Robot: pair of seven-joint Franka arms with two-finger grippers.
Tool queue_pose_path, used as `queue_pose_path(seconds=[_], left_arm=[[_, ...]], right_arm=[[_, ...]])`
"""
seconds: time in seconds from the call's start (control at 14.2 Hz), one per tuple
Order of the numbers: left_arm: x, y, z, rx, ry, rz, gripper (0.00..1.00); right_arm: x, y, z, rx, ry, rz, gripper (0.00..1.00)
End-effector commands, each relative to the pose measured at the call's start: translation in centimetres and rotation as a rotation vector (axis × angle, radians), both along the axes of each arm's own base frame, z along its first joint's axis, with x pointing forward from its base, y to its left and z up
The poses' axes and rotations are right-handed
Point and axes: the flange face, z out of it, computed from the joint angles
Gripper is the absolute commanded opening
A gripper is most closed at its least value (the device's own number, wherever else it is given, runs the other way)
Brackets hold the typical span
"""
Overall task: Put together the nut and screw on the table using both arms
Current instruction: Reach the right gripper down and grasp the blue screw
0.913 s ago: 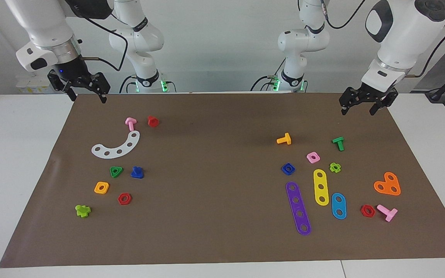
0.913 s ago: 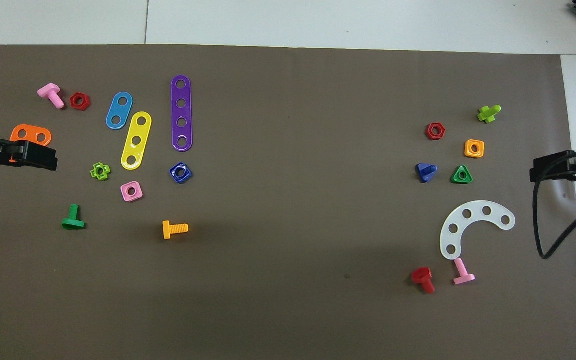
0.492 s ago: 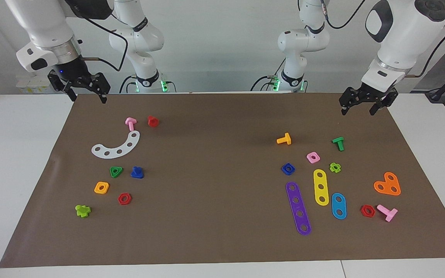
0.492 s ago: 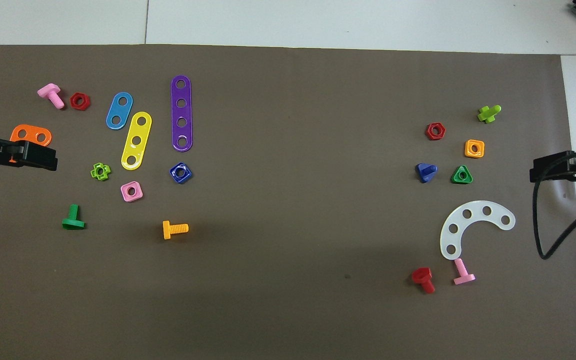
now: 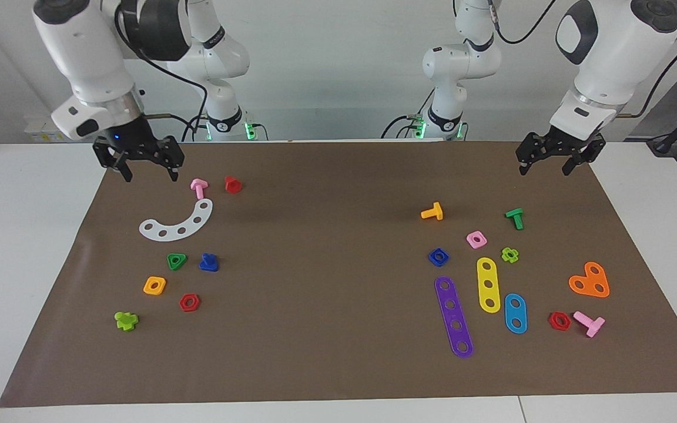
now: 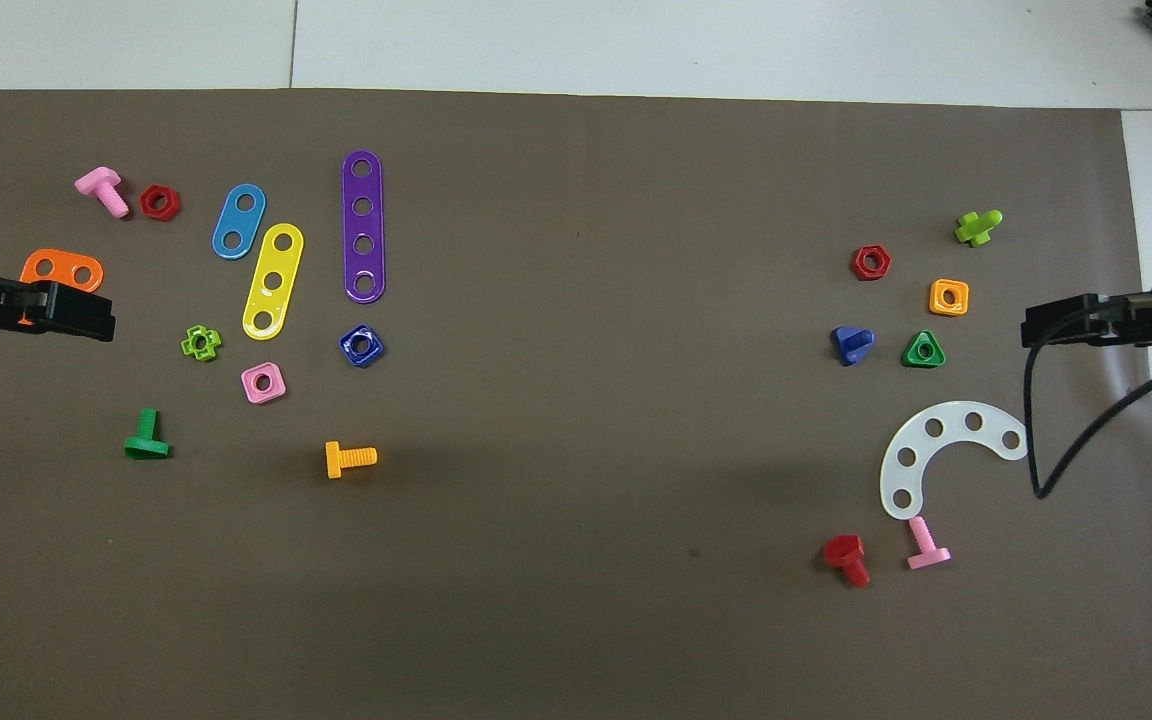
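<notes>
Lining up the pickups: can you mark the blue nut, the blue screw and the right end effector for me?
blue nut (image 5: 438,257): facing view, on its rim beside the centre hole.
blue screw (image 5: 208,262): facing view, on its flat head.
right end effector (image 5: 149,173): facing view, midway between its fingertips, over the mat.

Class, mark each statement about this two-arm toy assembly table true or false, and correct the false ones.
1. The dark blue nut lies on the brown mat beside the purple four-hole strip. True.
2. The right end effector grips the dark blue screw. False: it is open and empty above the mat's edge; the screw lies on the mat beside the green triangular nut.
3. The left end effector is open and holds nothing. True.
4. The nut is already threaded onto the screw. False: they lie apart, toward different ends of the table.
</notes>
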Motion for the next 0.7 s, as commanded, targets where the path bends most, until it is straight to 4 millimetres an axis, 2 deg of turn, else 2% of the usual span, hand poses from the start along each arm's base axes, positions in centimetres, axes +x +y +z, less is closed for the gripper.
queue_pose_path(seconds=[0.0,0.07,0.14,0.21,0.28,0.49,0.63], left_arm=[[-0.8,0.5,0.1,-0.001,-0.003,0.0,1.0],[-0.8,0.5,0.1,-0.003,-0.001,0.001,1.0],[-0.8,0.5,0.1,-0.003,-0.001,0.001,1.0],[-0.8,0.5,0.1,-0.003,-0.001,0.002,1.0],[-0.8,0.4,0.1,-0.001,-0.001,-0.001,1.0],[-0.8,0.4,0.1,-0.003,-0.001,-0.001,1.0],[-0.8,0.5,0.1,-0.001,-0.003,0.0,1.0]], right_arm=[[3.3,0.1,-5.9,0.023,-0.006,0.023,1.0],[4.2,0.3,-8.4,0.022,-0.02,0.04,1.0],[4.2,1.0,-11.4,0.018,-0.029,0.082,1.0],[3.9,1.8,-13.5,0.016,-0.045,0.116,1.0],[3.6,1.8,-15.0,0.014,-0.039,0.121,1.0],[3.0,1.7,-17.9,0.011,-0.007,0.147,0.97],[2.6,0.8,-19.5,0.005,-0.032,0.173,0.87]])
